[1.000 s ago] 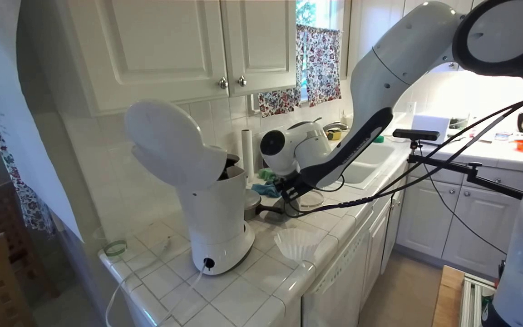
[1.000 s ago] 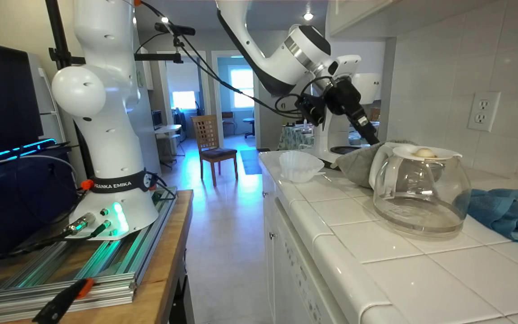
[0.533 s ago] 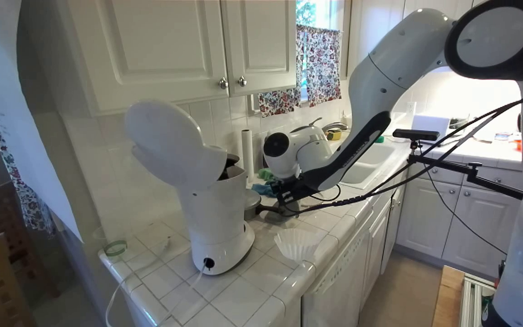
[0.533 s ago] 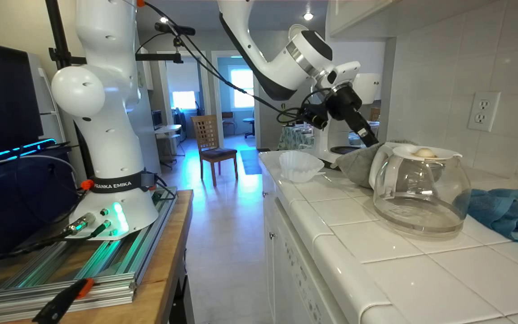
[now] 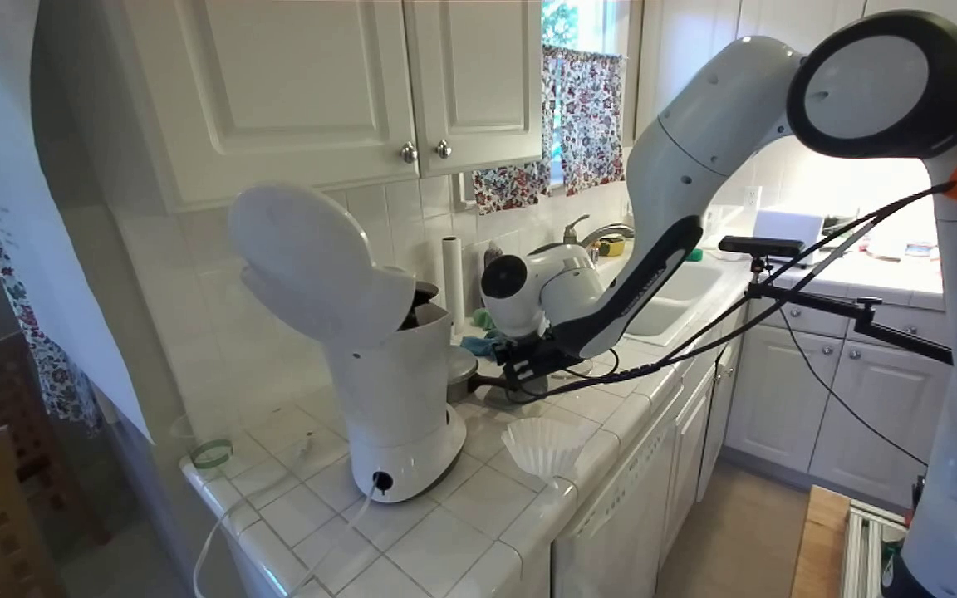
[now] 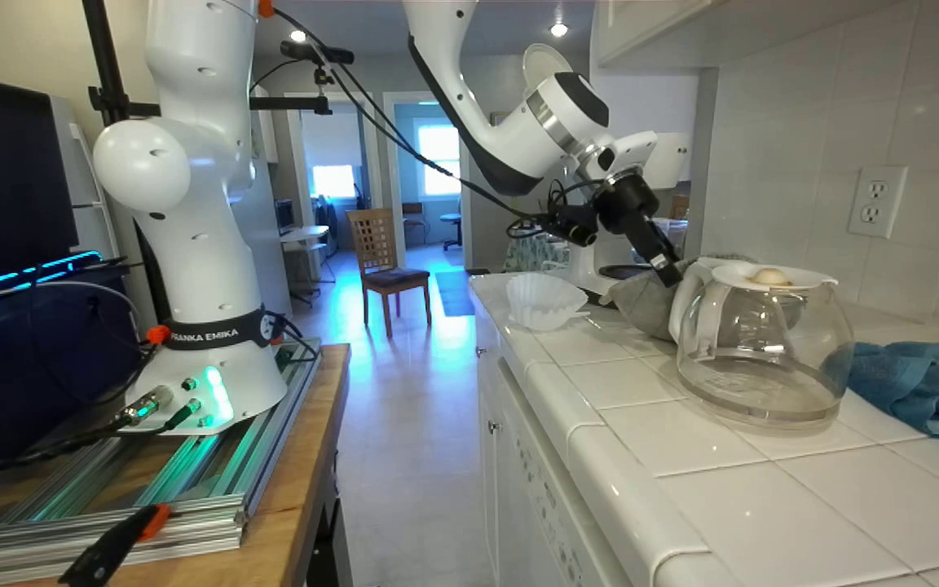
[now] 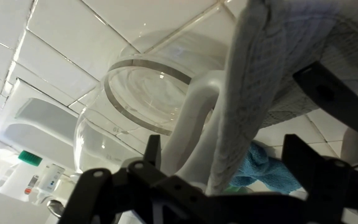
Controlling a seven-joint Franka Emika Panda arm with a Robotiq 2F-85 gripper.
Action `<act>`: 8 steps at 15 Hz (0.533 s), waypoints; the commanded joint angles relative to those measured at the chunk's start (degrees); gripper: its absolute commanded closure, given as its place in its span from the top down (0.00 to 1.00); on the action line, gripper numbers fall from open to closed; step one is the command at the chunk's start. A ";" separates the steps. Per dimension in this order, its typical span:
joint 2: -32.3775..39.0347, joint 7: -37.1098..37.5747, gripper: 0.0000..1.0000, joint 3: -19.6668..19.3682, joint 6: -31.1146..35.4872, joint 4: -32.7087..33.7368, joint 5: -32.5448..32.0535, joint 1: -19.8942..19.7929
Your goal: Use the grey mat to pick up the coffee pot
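Observation:
The coffee pot (image 6: 771,367), clear glass with a white lid and white handle (image 7: 183,127), stands upright on the tiled counter. Against its handle side leans the folded grey mat (image 6: 641,303); in the wrist view the mat (image 7: 241,102) runs alongside the handle. My gripper (image 7: 222,149) is open, its fingers wide apart on either side of the handle and the mat's edge, gripping neither. An exterior view shows the gripper (image 6: 667,273) just above the mat, behind the pot. Elsewhere the fingertips are mostly hidden by the arm (image 5: 603,307).
A white coffee machine (image 5: 387,357) stands beside a pan with a dark handle (image 5: 488,382). A paper filter (image 6: 543,302) lies near the counter's front edge. A blue cloth (image 6: 918,383) lies by the pot near the tiled wall, with a paper roll (image 5: 452,282) upright behind.
The gripper has come down a little toward the mat and handle, and the arm has swung slightly lower. The jaws stay wide; pot and mat have not moved.

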 commanded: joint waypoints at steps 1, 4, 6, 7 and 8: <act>1.93 2.03 1.00 -0.59 0.39 1.89 -1.27 0.05; 3.19 2.65 1.00 -0.87 0.70 2.90 -1.55 0.07; 4.23 2.76 1.00 -0.98 0.50 3.86 -1.42 0.12; 4.64 2.92 1.00 -1.09 0.36 4.27 -1.63 0.20; 5.03 2.81 0.93 -1.15 0.34 4.64 -1.56 0.18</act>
